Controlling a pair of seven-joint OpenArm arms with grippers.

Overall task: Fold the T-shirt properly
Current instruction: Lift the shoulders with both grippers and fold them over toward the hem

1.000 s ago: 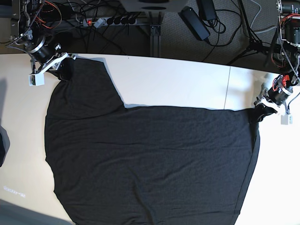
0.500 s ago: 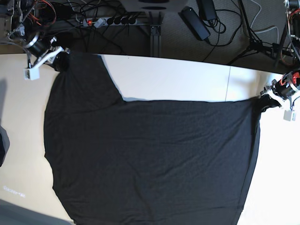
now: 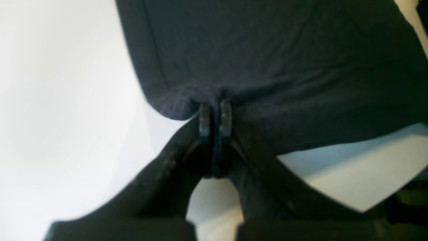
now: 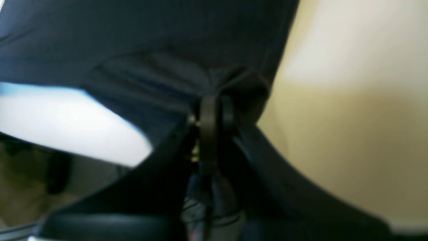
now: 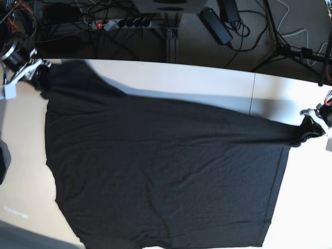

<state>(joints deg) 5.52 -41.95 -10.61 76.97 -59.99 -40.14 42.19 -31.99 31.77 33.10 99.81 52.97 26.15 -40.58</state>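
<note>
The black T-shirt [image 5: 166, 171] lies spread wide over the white table [image 5: 207, 83], its far edge pulled taut between my two grippers. My right gripper [image 5: 39, 72] at the far left corner is shut on a corner of the T-shirt [image 4: 187, 80], with the cloth bunched at its fingertips [image 4: 209, 110]. My left gripper [image 5: 306, 129] at the right edge is shut on another corner of the T-shirt [image 3: 284, 67], with the cloth gathered at its fingertips [image 3: 204, 117]. No rainbow trim shows.
Beyond the table's back edge are a power strip [image 5: 122, 23], cables, power bricks [image 5: 215, 23] and a stand leg [image 5: 171, 39]. A dark object [image 5: 2, 161] sits at the left edge. The shirt's lower hem runs off the frame's bottom.
Both grippers have moved outward, the right one to the left and the left one to the right. The shirt's far edge is now stretched straighter and the notch of bare table is shallower.
</note>
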